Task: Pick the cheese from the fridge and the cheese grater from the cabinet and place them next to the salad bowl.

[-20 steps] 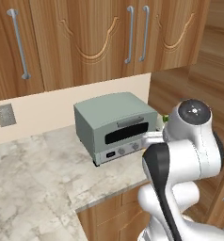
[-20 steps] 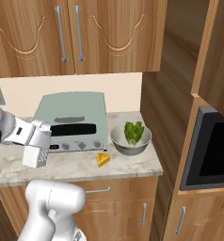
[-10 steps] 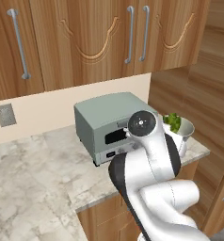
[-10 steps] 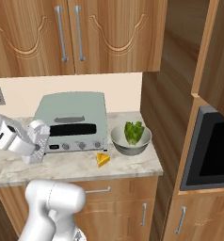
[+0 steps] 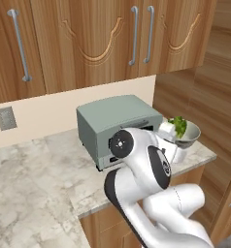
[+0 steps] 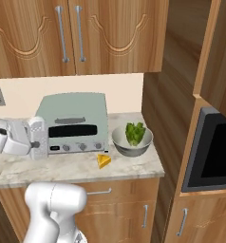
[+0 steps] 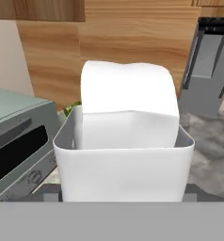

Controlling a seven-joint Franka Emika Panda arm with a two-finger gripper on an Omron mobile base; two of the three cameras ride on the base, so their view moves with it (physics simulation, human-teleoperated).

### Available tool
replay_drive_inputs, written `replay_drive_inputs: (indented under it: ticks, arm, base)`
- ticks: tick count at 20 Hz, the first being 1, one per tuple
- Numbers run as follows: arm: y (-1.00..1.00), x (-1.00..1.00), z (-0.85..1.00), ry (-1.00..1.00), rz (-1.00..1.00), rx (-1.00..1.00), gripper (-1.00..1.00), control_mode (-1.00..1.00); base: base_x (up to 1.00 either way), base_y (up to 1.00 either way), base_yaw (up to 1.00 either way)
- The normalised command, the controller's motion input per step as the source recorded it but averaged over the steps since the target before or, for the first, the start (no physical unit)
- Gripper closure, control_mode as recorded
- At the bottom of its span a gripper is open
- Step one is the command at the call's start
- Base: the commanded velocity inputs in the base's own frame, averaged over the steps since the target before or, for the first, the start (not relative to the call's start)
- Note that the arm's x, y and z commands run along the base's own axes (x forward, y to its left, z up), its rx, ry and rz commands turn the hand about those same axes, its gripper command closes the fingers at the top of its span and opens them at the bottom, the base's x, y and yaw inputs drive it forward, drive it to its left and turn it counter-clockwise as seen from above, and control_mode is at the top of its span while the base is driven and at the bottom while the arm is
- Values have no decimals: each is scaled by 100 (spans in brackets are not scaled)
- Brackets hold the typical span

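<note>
The cheese [image 6: 104, 161] lies on the surface [image 6: 62, 168], just in front and to the left of the salad bowl [image 6: 132, 141], near it but not touching, and not far from the front edge; that half of the task looks done, so the risk now is of undoing it; the wedge is small and light, and I judge that a brush from a passing link would slide it off the edge or away from the bowl; the bowl, heaped with green leaves, sits close to the right end of the surface, beside the wooden side of the tall microwave unit [image 6: 214, 142], so a knock from the left could push it against that wall or tip the salad out; the toaster oven [image 6: 74, 123] stands just left of the bowl, and the arm [image 5: 141, 160] hangs low and close before its front, with the wrist off its left corner in the right base view; the jaws are closed on the white cheese grater; the cheese grater is yet to be placed next to the bowl, and a swing to the right at this height would cross the oven's knobs, the cheese and the bowl; lifting clear first seems the safer course.
</note>
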Motion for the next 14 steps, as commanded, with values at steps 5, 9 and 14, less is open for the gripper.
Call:
replay_drive_inputs:
  ticks: [5,9,14]
  arm:
    - [-49,3,-1,0,-9,-6,100,-100]
    - [-30,10,-10,0,-5,-1,100,-100]
    - [-22,14,-35,0,-4,-1,100,-100]
  base:
    - [0,0,0]
    - [0,0,0]
    - [0,0,0]
